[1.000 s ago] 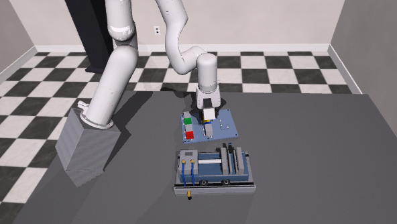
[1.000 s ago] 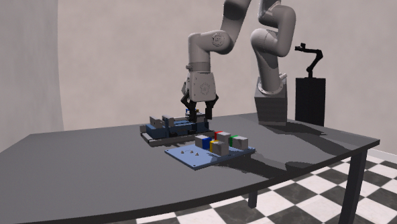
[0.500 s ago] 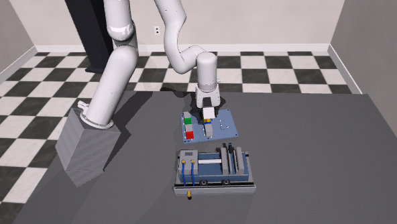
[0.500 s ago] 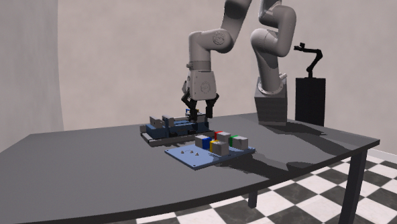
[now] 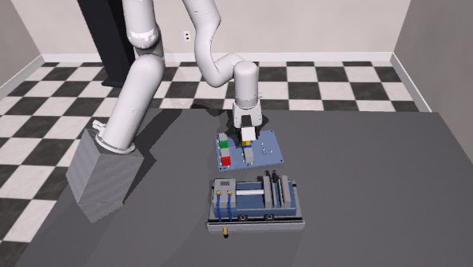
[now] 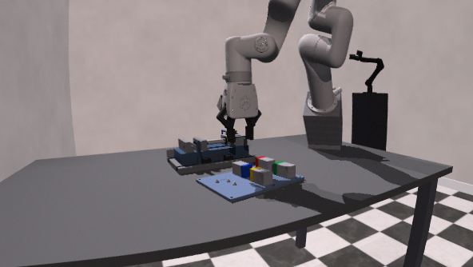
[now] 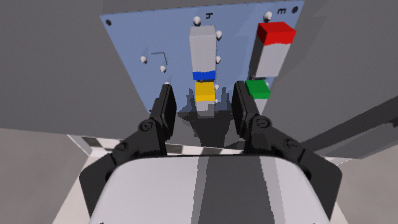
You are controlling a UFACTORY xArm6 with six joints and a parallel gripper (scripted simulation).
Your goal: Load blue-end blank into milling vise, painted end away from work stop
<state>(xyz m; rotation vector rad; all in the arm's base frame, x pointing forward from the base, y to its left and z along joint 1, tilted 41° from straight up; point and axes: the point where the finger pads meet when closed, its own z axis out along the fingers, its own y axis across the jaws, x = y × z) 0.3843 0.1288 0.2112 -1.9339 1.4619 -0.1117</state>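
Above the infeed plate point(image 5: 276, 155) point(image 6: 216, 189) point(image 7: 125, 37), the claw point(image 5: 248, 137) point(image 6: 240, 137) point(image 7: 203, 94) hangs open and empty, the blue-ended blank point(image 5: 248, 155) point(image 6: 240, 168) point(image 7: 203, 50) unloaded among the others, all vise work remaining.

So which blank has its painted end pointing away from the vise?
The blue blank; the red blank, green blank and yellow blank have their paint on the vise side.

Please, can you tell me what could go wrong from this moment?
The open gripper is above the yellow-ended blank, so closing here might take the wrong blank.

The blue-ended blank stands very near the yellow one, so a finger could knock that neighbour.

Small pegs beside the blanks might catch a fingertip if it goes low.
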